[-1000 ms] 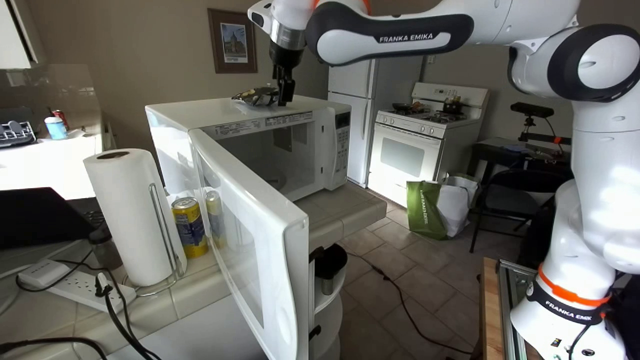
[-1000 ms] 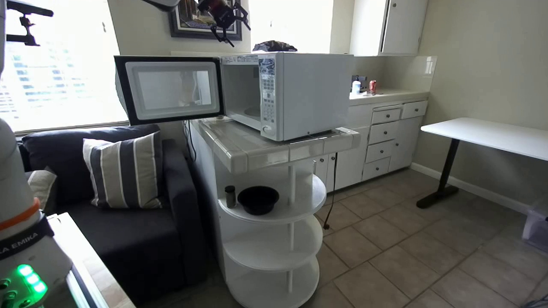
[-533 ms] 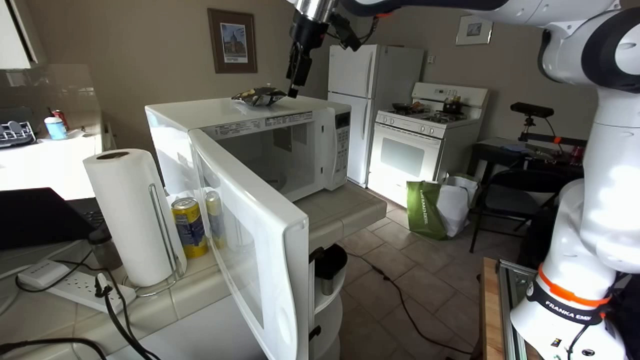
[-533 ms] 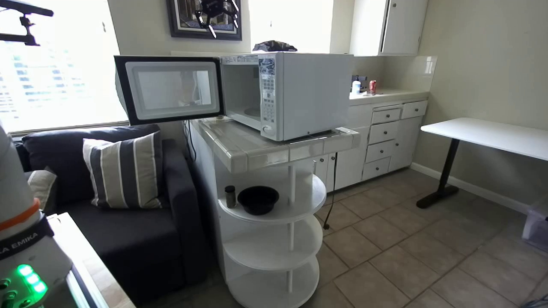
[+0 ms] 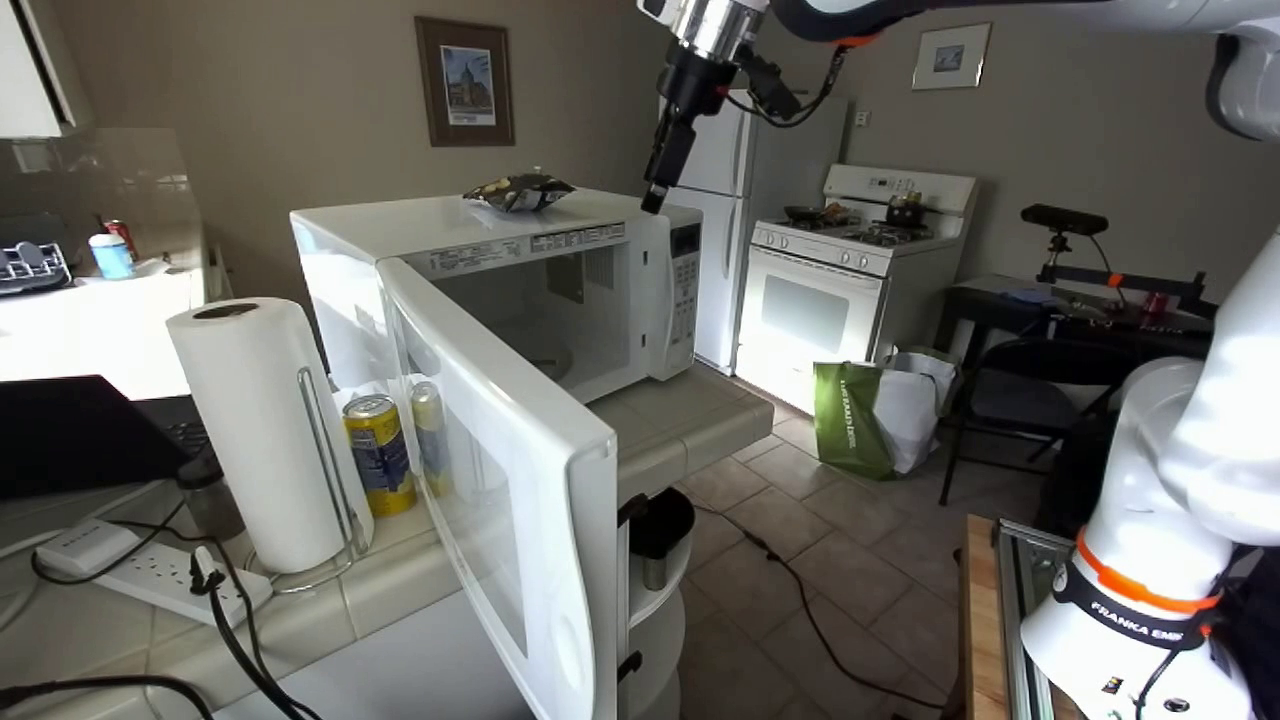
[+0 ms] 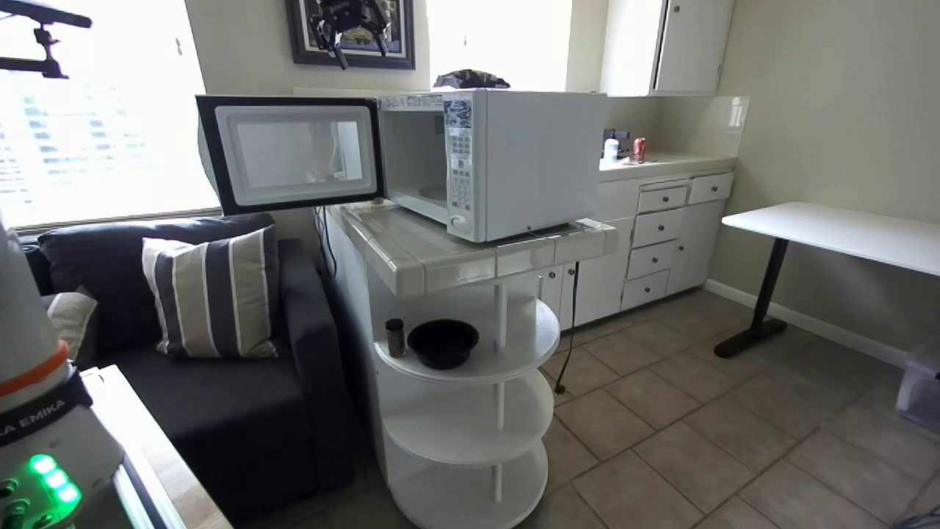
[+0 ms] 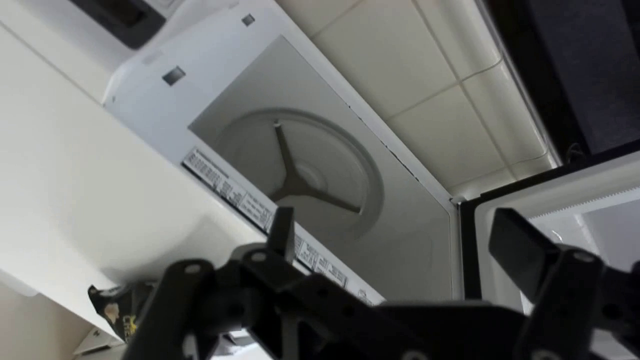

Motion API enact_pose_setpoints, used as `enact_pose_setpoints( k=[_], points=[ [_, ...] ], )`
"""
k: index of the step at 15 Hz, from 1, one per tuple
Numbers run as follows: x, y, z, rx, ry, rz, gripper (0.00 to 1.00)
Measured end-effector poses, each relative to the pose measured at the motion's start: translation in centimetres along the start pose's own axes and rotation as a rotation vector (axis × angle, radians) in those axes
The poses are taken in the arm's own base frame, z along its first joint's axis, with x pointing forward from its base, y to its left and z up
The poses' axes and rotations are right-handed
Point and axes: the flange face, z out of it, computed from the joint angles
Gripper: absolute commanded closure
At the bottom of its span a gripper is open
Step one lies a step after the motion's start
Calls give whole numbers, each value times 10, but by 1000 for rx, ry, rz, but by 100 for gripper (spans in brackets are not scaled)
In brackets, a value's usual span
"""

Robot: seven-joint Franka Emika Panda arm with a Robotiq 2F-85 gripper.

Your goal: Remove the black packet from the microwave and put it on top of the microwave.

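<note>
The black packet [image 5: 520,192] lies on top of the white microwave [image 5: 400,228]. The packet [image 6: 471,79] and microwave [image 6: 540,165] also show in an exterior view. In the wrist view the packet [image 7: 120,306] is at the lower left on the microwave top [image 7: 100,195], partly hidden by a finger. The microwave door [image 6: 294,200] stands wide open, and only the turntable ring and three-armed support [image 7: 295,186] show inside. My gripper [image 5: 655,198] is open and empty, away from the packet, in front of and above the microwave's front edge. Its spread fingers also show in the exterior view [image 6: 363,60] and wrist view [image 7: 397,232].
The open door [image 5: 530,400] juts out from the microwave front. A paper towel roll [image 5: 265,440] and a yellow can [image 5: 380,455] stand beside it on the tiled counter [image 5: 690,410]. A black bowl [image 6: 443,344] sits on the shelf below. A dark sofa [image 6: 220,411] stands beside the counter.
My gripper has drawn back from beside the packet, away from the microwave top towards the robot base, and has tilted. The packet and the microwave have not moved.
</note>
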Motion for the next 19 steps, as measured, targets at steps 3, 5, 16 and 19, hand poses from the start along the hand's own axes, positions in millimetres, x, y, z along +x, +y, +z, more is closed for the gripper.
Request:
enact_pose_setpoints(
  k=[3,5,16,19],
  points=[
    [-38,-3,8,-9,-20,52,0],
    [-62,-4,10,-18,-16,76,0],
    [-152,-34,-18,-143,177,-36,0],
    [-152,-35,-18,-144,177,-41,0]
  ],
)
